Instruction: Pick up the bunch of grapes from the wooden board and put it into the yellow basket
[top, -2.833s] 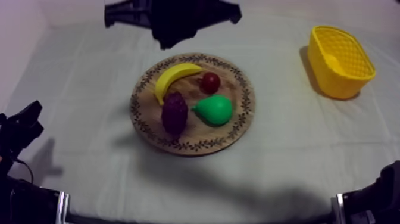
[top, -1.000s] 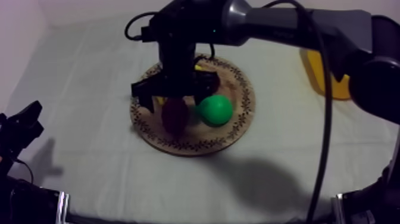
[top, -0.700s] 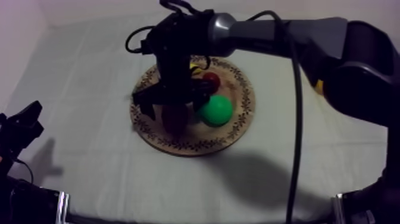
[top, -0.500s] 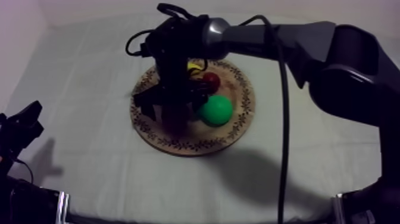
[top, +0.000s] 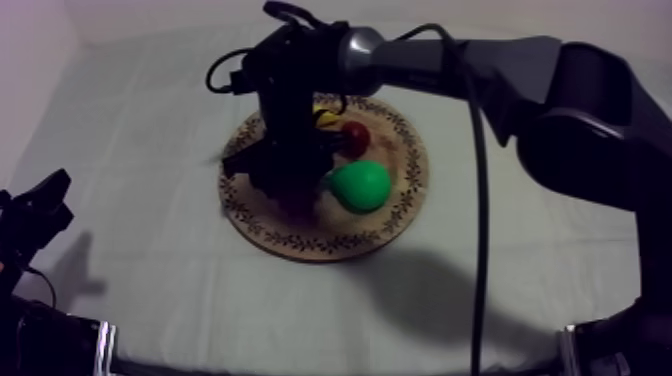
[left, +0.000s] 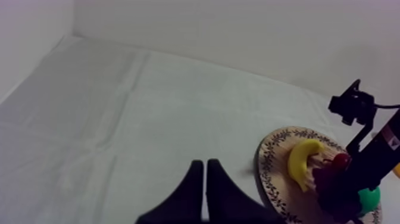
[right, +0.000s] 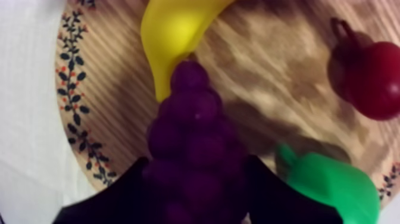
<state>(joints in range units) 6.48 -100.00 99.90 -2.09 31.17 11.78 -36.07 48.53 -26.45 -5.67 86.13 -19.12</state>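
right wrist view. right gripper (right: 196, 167): two black fingers (right: 113, 202) closed round the dark purple bunch of grapes (right: 190, 113), one finger against each flank. the bunch lies on the round wooden board with a patterned rim (right: 71, 89), its narrow end against the curved yellow toy banana (right: 172, 30). glossy green toy pear (right: 333, 184): on the board, just beside one finger. small red fruit (right: 369, 71) with a dark stem: on the board, apart from the bunch.

left wrist view. left gripper (left: 204, 170): fingers lying together as a narrow wedge, nothing between them, above the grey-white cloth (left: 119, 119) of the table. farther off we list the board carrying banana, grapes, red fruit and pear, with the black right arm (left: 369, 155) standing down onto the grapes.

top view. board: middle of the table. right arm: comes in from the far right, its gripper set down on the left half of the board; we find the bunch largely hidden beneath it. pear: just right of the gripper. red fruit: beyond the pear, on the far side. banana: a yellow end shows behind the arm. left gripper: low at the near left edge, well apart from the board.
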